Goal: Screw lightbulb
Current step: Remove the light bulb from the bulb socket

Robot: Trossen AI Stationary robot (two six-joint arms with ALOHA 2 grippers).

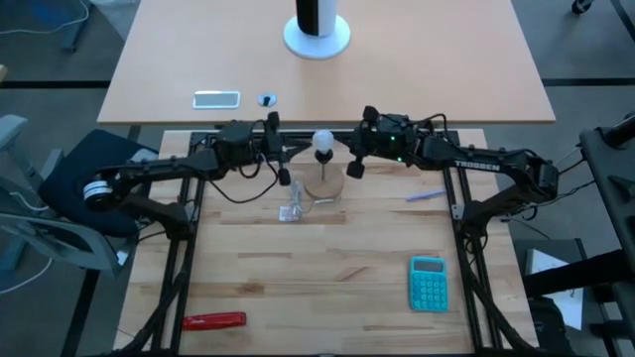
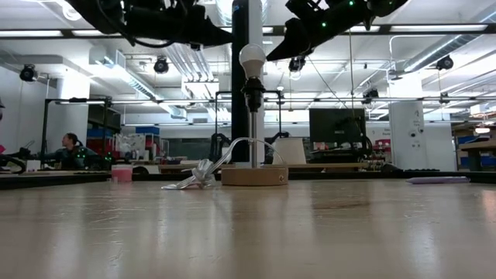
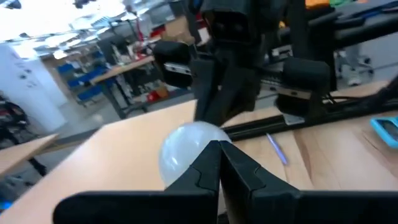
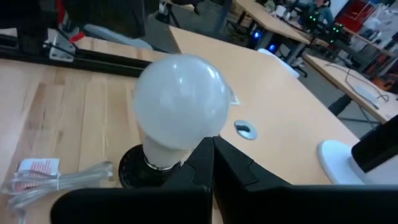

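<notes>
The white lightbulb point(image 1: 322, 140) sits upright in the dark socket point(image 2: 253, 89) of a thin pole on the round wooden disc stand point(image 1: 323, 186). It also shows in the low view point(image 2: 253, 57), the left wrist view point(image 3: 186, 149) and the right wrist view point(image 4: 180, 102). My left gripper point(image 1: 284, 178) is shut and empty just left of the bulb, with its fingertips point(image 3: 219, 152) short of it. My right gripper point(image 1: 354, 170) is shut and empty just right of the bulb, with its fingertips point(image 4: 213, 149) close before it.
A clear bundled power cord point(image 1: 291, 211) lies beside the disc on its near left. A pen point(image 1: 425, 195), a teal calculator point(image 1: 429, 283) and a red tool point(image 1: 213, 320) lie on the table. A second table point(image 1: 179, 59) stands behind, holding a phone point(image 1: 216, 98) and a white base point(image 1: 317, 38).
</notes>
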